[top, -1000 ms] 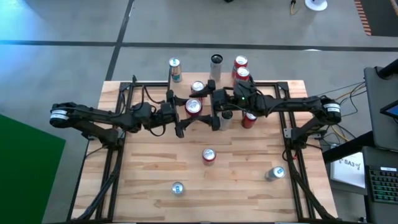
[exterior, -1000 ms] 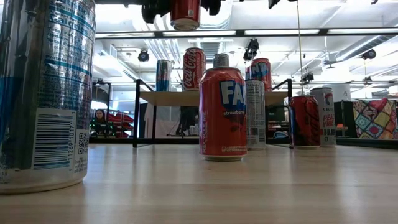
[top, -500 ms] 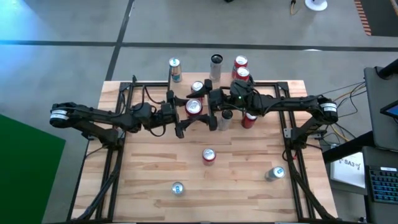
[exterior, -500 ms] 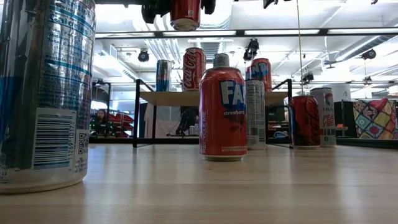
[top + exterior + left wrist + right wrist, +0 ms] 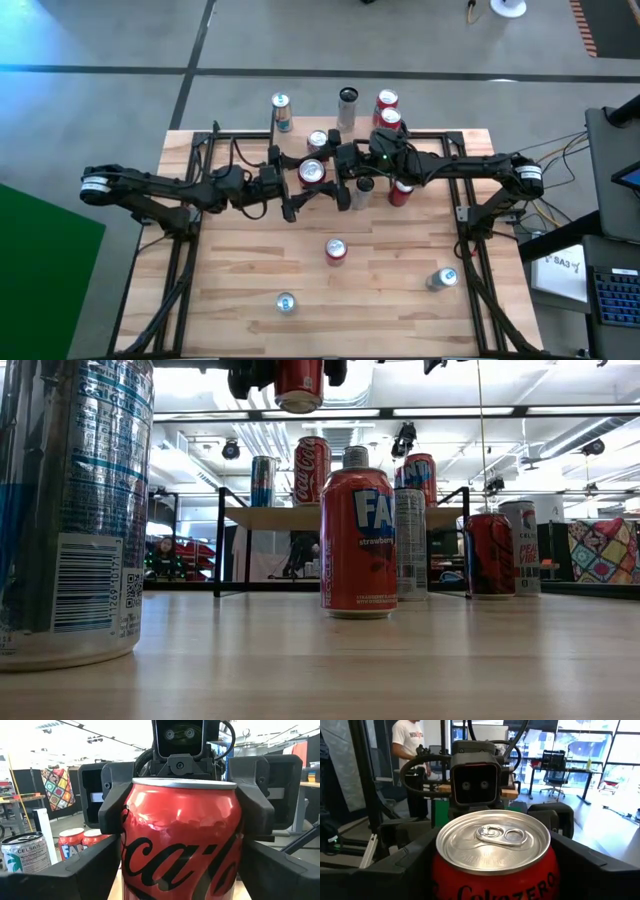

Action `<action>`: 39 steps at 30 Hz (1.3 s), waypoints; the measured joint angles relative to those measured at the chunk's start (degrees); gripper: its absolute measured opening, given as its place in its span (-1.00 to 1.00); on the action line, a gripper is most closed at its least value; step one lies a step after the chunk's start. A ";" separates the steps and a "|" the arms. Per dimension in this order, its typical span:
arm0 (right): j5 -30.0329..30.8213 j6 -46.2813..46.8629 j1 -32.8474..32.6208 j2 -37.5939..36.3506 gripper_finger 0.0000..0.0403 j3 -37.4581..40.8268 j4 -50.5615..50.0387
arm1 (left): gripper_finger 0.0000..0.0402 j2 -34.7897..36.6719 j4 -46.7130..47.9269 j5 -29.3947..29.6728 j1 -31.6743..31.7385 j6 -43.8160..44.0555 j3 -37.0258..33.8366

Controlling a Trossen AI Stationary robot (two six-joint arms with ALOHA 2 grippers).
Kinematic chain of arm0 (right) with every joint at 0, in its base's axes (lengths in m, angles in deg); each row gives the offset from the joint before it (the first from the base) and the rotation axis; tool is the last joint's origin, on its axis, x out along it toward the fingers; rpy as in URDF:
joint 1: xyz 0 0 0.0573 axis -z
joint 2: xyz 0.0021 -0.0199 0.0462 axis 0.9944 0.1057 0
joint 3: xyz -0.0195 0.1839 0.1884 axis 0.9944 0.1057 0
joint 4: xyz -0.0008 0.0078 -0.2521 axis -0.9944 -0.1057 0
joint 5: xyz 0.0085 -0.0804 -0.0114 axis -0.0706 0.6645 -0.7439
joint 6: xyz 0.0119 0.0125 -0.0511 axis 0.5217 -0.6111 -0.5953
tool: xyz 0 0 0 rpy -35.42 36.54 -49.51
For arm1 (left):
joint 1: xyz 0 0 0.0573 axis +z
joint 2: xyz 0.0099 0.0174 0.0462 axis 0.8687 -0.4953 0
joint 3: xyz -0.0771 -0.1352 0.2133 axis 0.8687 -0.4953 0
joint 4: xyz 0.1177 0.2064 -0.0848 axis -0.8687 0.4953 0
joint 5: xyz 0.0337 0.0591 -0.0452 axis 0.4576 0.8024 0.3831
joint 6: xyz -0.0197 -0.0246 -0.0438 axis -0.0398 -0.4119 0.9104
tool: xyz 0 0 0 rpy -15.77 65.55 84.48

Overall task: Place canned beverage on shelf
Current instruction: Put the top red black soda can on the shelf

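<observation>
My red Coke Zero can [image 5: 312,172] hangs upright above the table, silver top up. The wooden shelf [image 5: 300,517] beyond already carries 5 upright cans.

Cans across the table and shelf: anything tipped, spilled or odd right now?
Nothing tipped or spilled; cans on the table and shelf stand upright. Only oddity: the red cola can is in mid-air, with the left gripper and right gripper on opposite sides of it.

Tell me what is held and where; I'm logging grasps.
The red aluminium Coca-Cola can, aloft: the right gripper clamps its side wall. The left gripper surrounds it too; whether it grips cannot be told.
</observation>
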 joint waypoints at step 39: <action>0.48 1.21 0.13 -1.10 0.43 0.09 -2.43 | 0.97 5.08 11.67 -2.67 0.00 4.39 0.04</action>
